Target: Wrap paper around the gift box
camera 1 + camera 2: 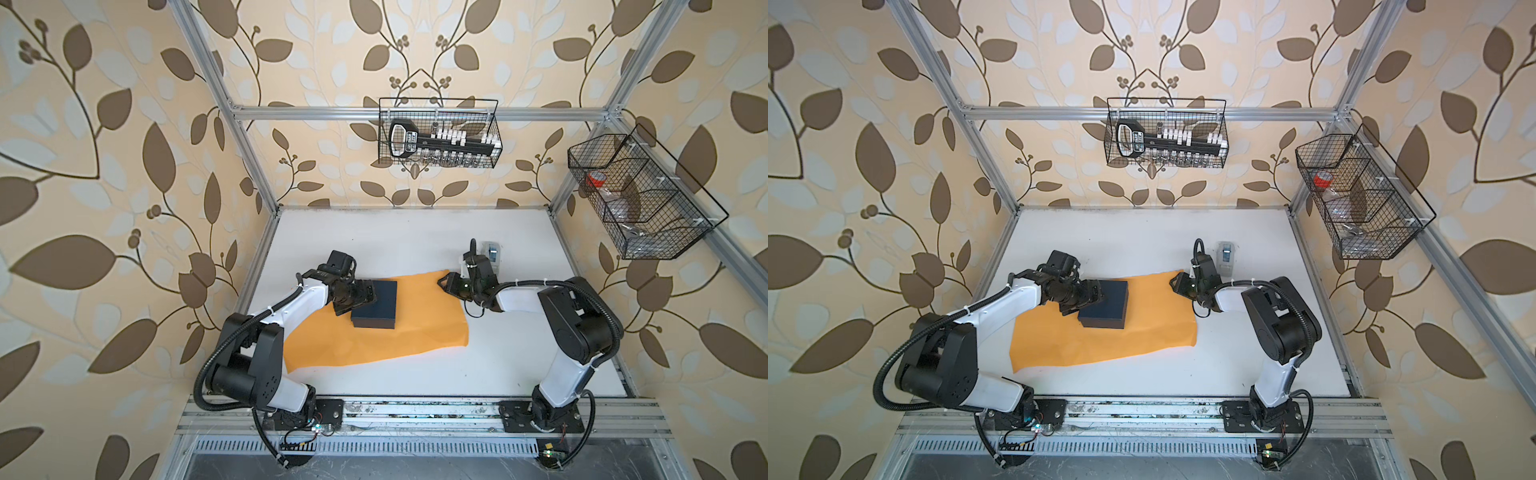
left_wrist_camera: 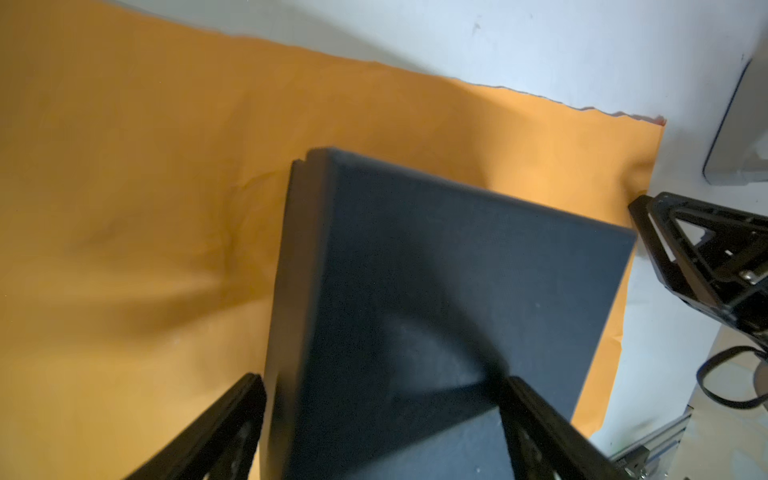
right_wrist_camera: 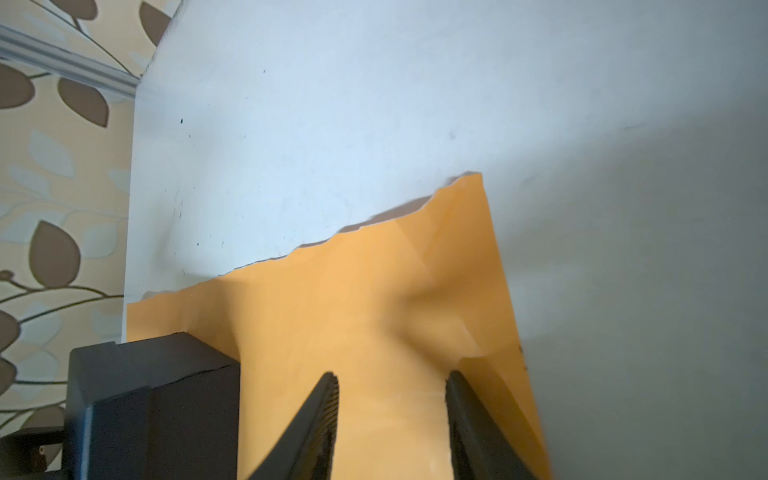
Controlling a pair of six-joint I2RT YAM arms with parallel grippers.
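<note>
The black gift box [image 1: 376, 305] [image 1: 1106, 303] sits on the middle of the orange paper [image 1: 415, 328] [image 1: 1142, 332], which lies flat on the white table. My left gripper [image 1: 360, 302] [image 2: 382, 379] is open wide at the box's left edge. One finger is beside the box's side wall [image 2: 286, 291] and the other is over its lid. My right gripper [image 1: 442, 283] [image 3: 391, 375] is open at the paper's far right corner [image 3: 469, 199], which curls up off the table. Paper shows between its fingers. The box [image 3: 145, 407] shows at the edge of the right wrist view.
A grey tape dispenser [image 1: 492, 251] [image 1: 1225, 257] stands just behind the right gripper. Two wire baskets hang on the frame, one on the back wall [image 1: 440, 133] and one on the right wall [image 1: 640, 199]. Bare white table [image 1: 415, 241] lies behind and in front of the paper.
</note>
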